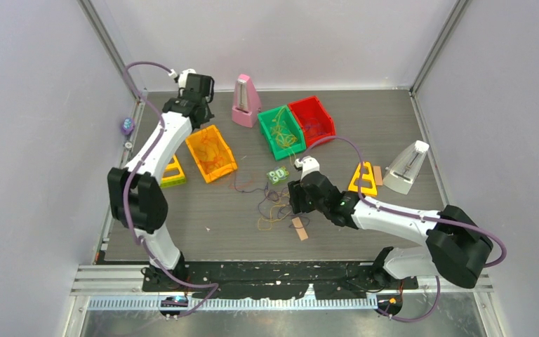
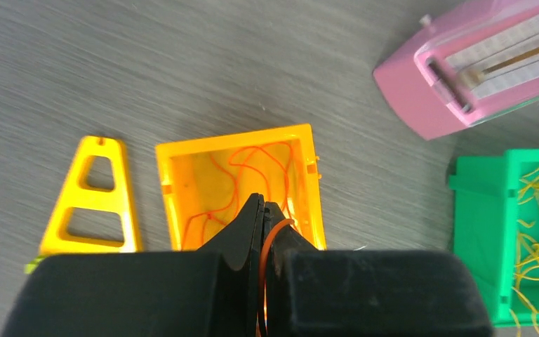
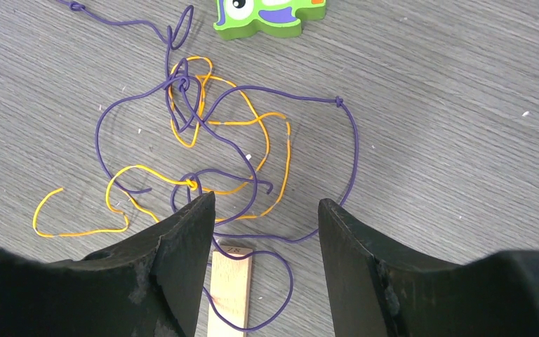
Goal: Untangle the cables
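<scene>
Hanging over the orange bin (image 2: 314, 189) at the far left of the table (image 1: 379, 126), the left gripper (image 2: 262, 205) is closed. Its jaws pinch a single orange cable (image 2: 275, 234), which bows out from between them. More orange cables (image 2: 253, 158) lie loose on the floor of the bin. A yellow frame (image 2: 95, 200) lies flat on the table just beside the bin.

The right gripper (image 3: 267, 203) is positioned low over the middle of the table with its jaws spread wide and nothing held between them (whether the fingertips touch the table cannot be told). A tangle of cables (image 3: 182, 86) in purple and orange lies on the table just beyond the fingertips, knotted at several crossings. One purple loop (image 3: 291, 281) runs back between the fingers and over the end of a wooden strip (image 3: 230, 288). A green toy (image 3: 263, 17) sits on the table past the tangle, apart from it.

The green bin (image 2: 477, 232), at the far middle of the table, holds yellow-green cables (image 2: 537, 242). A red bin (image 1: 327, 116) stands touching its right side; its contents are too small to make out. A pink metronome (image 2: 456, 77) stands between the orange and green bins.
</scene>
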Robot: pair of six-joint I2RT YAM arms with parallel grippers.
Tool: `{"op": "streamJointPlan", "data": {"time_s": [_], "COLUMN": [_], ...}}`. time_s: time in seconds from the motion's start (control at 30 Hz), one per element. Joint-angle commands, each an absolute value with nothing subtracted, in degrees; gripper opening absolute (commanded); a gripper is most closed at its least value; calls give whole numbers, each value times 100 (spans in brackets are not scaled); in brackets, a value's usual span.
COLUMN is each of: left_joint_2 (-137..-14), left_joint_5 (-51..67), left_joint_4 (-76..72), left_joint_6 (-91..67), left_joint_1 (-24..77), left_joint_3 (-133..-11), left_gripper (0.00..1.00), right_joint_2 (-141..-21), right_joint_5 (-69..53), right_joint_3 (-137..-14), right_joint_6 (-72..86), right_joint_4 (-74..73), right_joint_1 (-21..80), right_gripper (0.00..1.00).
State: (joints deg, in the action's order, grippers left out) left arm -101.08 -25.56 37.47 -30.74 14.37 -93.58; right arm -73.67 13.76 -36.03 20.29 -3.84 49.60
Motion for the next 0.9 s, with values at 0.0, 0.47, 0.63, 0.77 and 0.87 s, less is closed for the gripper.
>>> {"op": "streamJointPlan", "data": {"time_s": [0.0,0.47,0.63,0.77,0.87], "left_joint_2": [-10589,-11880,-12489,-11830,-11392], "left_joint_5": [-1898,-657,-431,-717,-916], "left_joint_4": [3440,4490,5096,4887,5046], "left_joint_6": [-3251,-3593,-3460,-3405,-3248], "left_joint_1": [1274,1099,1065,1063,1068], "left_joint_3": [-9266,-9563,-10292,-9924,-9880], "left_gripper": [0,0,24,62,73], "right_joint_2": [-7122,-6936,-6844,-6699,-6662], "right_joint_5": [1536,1547,1554,1582,1578], "right_joint_3": [-3591,-3565,-3537,-3474,-3439], "right_joint_6": [2052,2024,2029,2060,2069], "right_joint_4": [-123,-122,-136,-188,-183], "right_joint_1": [4949,4931,4936,4920,4915], "right_gripper": [61,60,61,61,61]}}
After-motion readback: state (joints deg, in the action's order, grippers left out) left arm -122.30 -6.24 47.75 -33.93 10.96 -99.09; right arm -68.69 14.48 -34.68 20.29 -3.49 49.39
